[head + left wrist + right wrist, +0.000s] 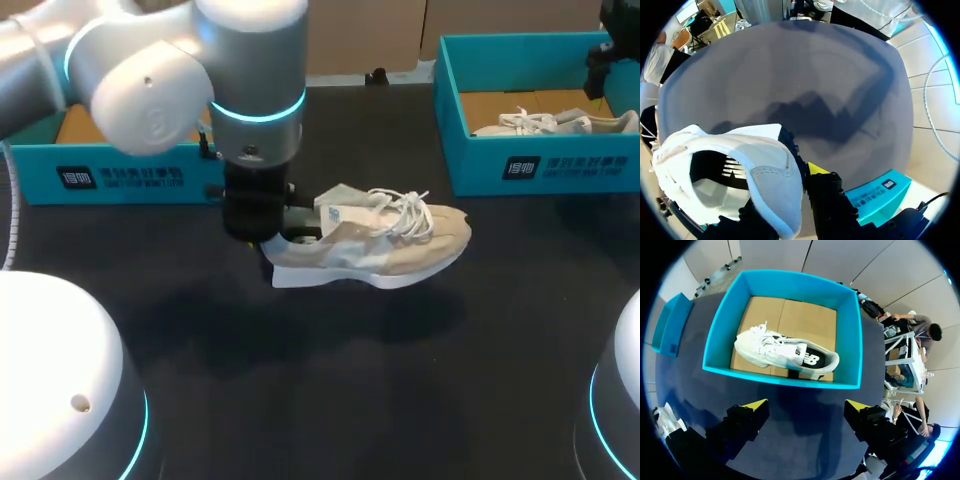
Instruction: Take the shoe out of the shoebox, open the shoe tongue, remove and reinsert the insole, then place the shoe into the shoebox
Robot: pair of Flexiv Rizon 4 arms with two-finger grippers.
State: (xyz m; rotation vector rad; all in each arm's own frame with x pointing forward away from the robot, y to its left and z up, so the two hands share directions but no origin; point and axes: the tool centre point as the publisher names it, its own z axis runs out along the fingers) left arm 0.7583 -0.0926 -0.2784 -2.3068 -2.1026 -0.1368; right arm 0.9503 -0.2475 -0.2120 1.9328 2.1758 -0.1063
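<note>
While the table (330, 400) carries the shoebox (540, 165) far right and the shoe (380, 245) at its middle, tongue-opening looks next, calling over the right claw (806, 407), spread empty above the box. Its tips hidden in the head view, the left claw (785, 197) grasps the shoe's heel in its wrist view.

Beige shoe (400, 250), teal shoebox (600, 160)

White brand print on left shoebox (30, 175) and right shoebox (480, 165) fronts; dark logo on boxed shoe (765, 347).
</note>
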